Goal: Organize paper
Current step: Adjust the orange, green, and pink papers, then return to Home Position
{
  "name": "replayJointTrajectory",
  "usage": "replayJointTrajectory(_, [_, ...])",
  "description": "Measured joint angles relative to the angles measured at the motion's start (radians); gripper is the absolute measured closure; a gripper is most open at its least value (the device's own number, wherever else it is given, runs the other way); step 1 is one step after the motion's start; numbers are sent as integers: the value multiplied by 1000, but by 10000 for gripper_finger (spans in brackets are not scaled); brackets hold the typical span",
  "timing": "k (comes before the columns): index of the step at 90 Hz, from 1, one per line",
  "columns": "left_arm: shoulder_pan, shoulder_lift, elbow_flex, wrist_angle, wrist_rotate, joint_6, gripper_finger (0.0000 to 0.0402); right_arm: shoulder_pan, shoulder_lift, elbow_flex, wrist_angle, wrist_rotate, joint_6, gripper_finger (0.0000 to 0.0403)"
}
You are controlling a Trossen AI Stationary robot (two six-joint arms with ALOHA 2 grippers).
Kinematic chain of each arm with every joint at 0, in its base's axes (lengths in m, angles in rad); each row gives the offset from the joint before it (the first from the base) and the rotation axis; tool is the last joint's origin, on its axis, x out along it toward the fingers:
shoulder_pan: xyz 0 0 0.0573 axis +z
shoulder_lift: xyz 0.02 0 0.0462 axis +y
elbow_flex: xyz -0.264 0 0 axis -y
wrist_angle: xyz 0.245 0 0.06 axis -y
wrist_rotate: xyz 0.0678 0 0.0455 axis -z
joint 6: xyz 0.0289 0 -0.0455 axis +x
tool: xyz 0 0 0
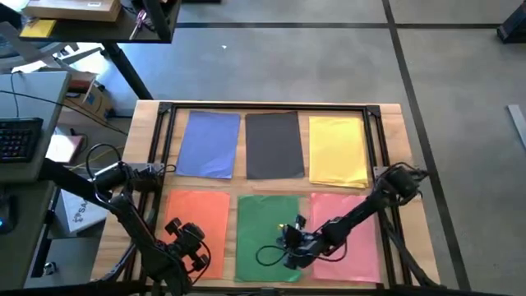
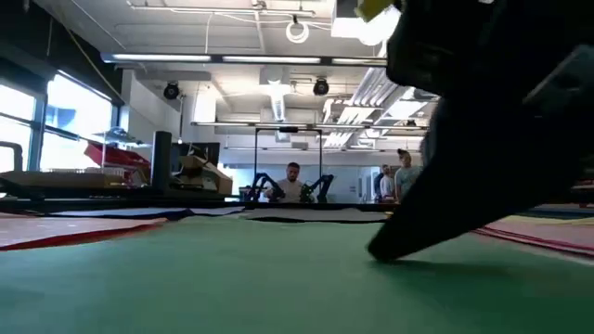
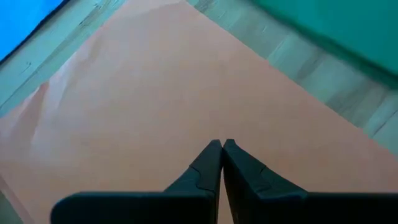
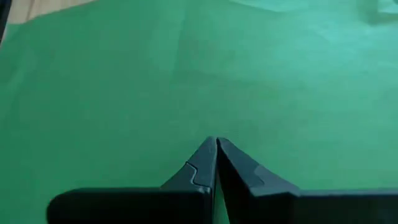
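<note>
6 paper stacks lie in 2 rows of 3, long axes running front to back; right gripper, fingers pressed together, tip on the green sheet; left gripper, likewise closed, over orange.

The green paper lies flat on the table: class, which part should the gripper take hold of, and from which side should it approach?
Probably the near edge of the green paper. The sheet lies flat, leaving no raised face to pinch, and orange paper and pink paper flank its sides. The right gripper, fingers shut, is already over that end and could come from above, opening to work the edge up.
</note>
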Motion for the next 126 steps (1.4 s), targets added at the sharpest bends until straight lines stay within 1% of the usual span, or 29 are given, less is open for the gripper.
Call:
replayJointTrajectory(16, [0, 0, 0, 1, 0, -5, 402, -1, -6, 18, -26, 7, -27, 403])
replayJointTrajectory(34, [0, 0, 0, 6, -3, -5, 402, -1, -45, 17, -138, 0, -35, 403])
replayJointTrajectory(45, [0, 0, 9, 5, -22, -6, 402, 0, -69, 16, -142, 1, -38, 403])
replayJointTrajectory(58, [-1, -1, 69, -18, -72, -1, 402, 5, -139, 16, -161, -4, -74, 403])
replayJointTrajectory(66, [-1, -19, 106, -13, -90, 33, 402, 10, -214, 16, -213, -59, -120, 403])
replayJointTrajectory(72, [1, -53, 119, -3, -136, 61, 402, 21, -289, 10, -273, -87, -163, 403])
replayJointTrajectory(80, [0, -124, 107, -2, -249, 109, 402, 32, -428, -59, -319, -93, -202, 403])
replayJointTrajectory(90, [3, -260, 35, 0, -371, 164, 402, 18, -665, -220, -318, -110, -197, 403])
replayJointTrajectory(97, [21, -368, -48, 22, -417, 197, 402, -17, -848, -355, -317, -143, -165, 403])
replayJointTrajectory(101, [34, -437, -102, 50, -439, 219, 402, -48, -952, -435, -319, -181, -150, 403])
replayJointTrajectory(107, [64, -536, -186, 116, -448, 280, 402, -99, -1100, -546, -289, -245, -150, 403])
replayJointTrajectory(114, [105, -647, -298, 253, -443, 374, 402, -157, -1261, -659, -244, -296, -163, 403])
replayJointTrajectory(119, [144, -722, -377, 382, -426, 467, 402, -193, -1365, -714, -227, -319, -181, 403])
replayJointTrajectory(126, [206, -814, -485, 594, -373, 618, 402, -228, -1492, -762, -221, -323, -208, 403])
